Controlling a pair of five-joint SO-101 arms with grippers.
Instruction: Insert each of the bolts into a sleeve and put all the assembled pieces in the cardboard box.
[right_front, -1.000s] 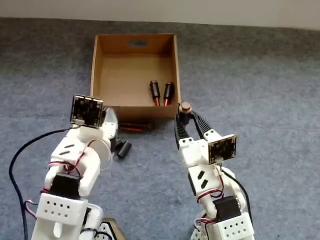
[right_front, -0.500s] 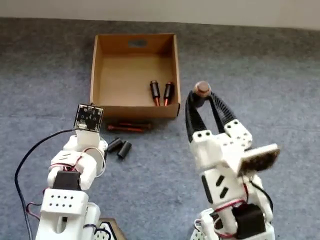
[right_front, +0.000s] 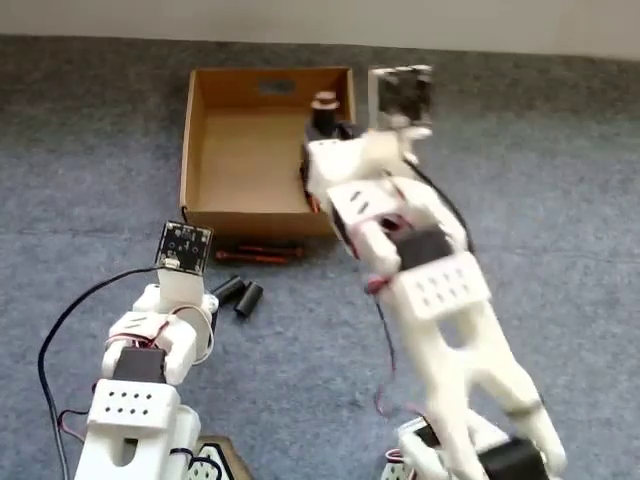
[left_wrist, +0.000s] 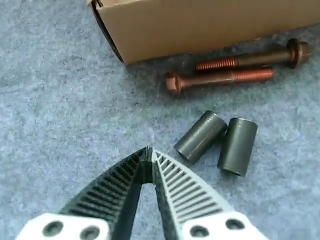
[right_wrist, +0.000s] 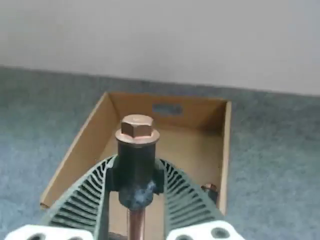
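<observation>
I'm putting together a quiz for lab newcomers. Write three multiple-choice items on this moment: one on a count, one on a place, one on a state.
1. How many loose sleeves lie on the carpet? A none; B two; C four.
2. Where is the right gripper's bolt-and-sleeve piece? A held over the cardboard box; B flat on the carpet; C under the table.
3. The left gripper is: A wide open; B shut on a bolt; C shut, empty.

Answers: 1 B, the left wrist view shows two side by side. 2 A, it is upright between the fingers with the box below. 3 C, its fingertips meet with nothing between them.
</observation>
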